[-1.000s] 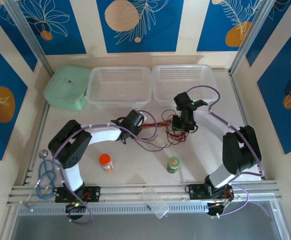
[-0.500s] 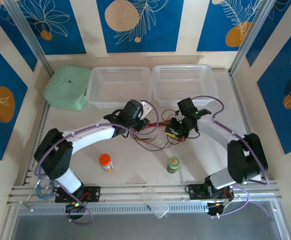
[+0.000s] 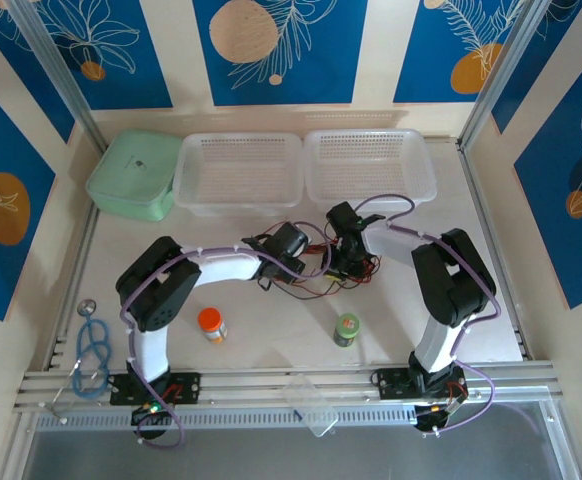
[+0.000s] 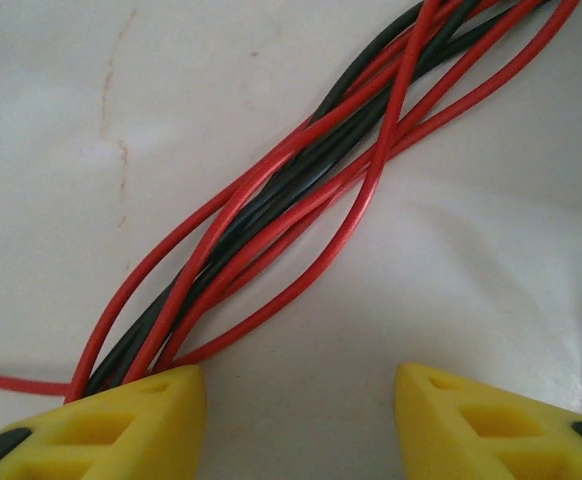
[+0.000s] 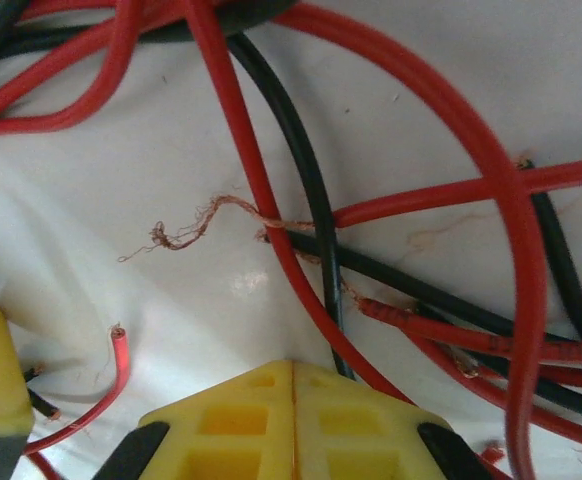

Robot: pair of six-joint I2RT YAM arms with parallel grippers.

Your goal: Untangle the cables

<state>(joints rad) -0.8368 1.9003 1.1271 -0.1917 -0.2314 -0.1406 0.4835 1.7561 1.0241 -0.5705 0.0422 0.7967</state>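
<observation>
Over the last second the left pincer [image 4: 296,385] and the right pincer [image 3: 343,255] have been drawn closer together at the middle of the desk [image 3: 251,320], while the cables [image 3: 321,272] lie much as before, loose ends still trailing toward the near edge. The left pincer is held half open and empty, a twisted red-and-black bundle running up to one fingertip; the right pincer is closed tip to tip, and whether a wire is nipped cannot be told. The twist is judged unresolved, slack having been given back, so fresh grips seem needed.
</observation>
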